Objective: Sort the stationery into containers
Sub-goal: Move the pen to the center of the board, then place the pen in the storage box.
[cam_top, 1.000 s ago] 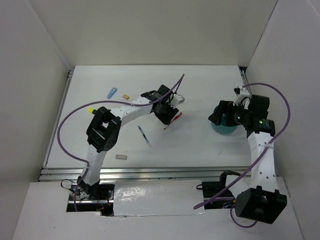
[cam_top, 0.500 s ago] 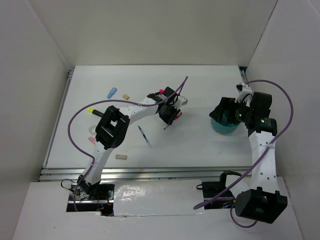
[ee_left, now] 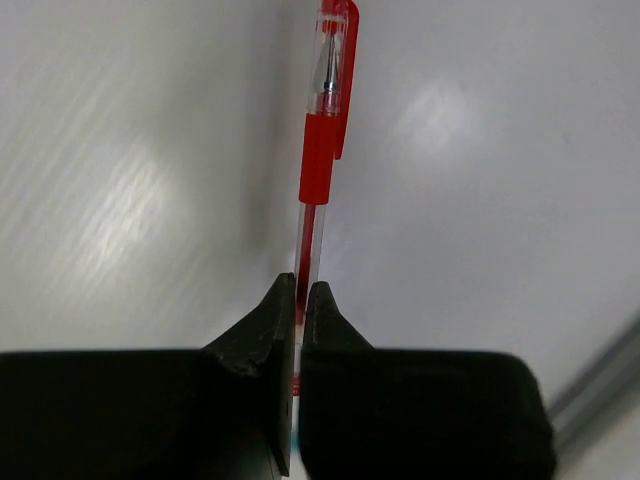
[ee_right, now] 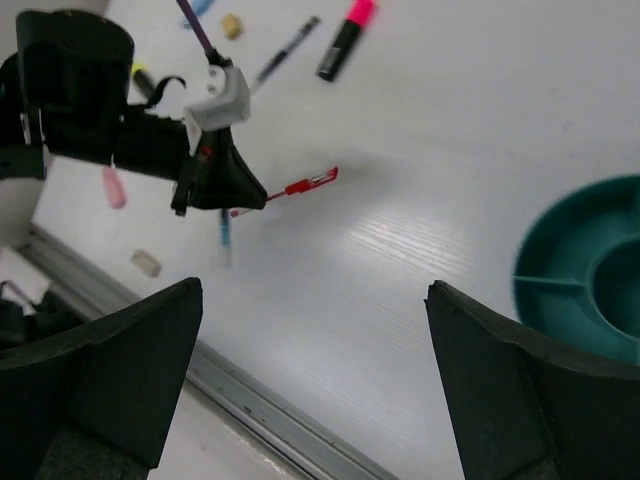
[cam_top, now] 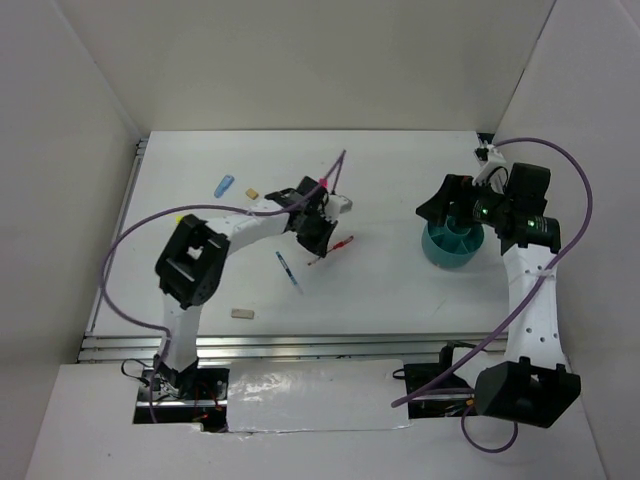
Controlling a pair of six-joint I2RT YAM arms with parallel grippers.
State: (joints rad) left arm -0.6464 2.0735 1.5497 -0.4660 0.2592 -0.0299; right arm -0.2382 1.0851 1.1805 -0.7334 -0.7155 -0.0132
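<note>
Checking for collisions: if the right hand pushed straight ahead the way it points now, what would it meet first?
Probably bare white table, between the round teal plastic cup and the thin red pen; depth is unclear.

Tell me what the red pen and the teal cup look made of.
The red pen: probably plastic; clear glossy barrel with the red refill showing through, its red grip duller, perhaps rubber. The teal cup: likely moulded plastic, opaque, smooth with faint sheen, dividers of one piece.
</note>
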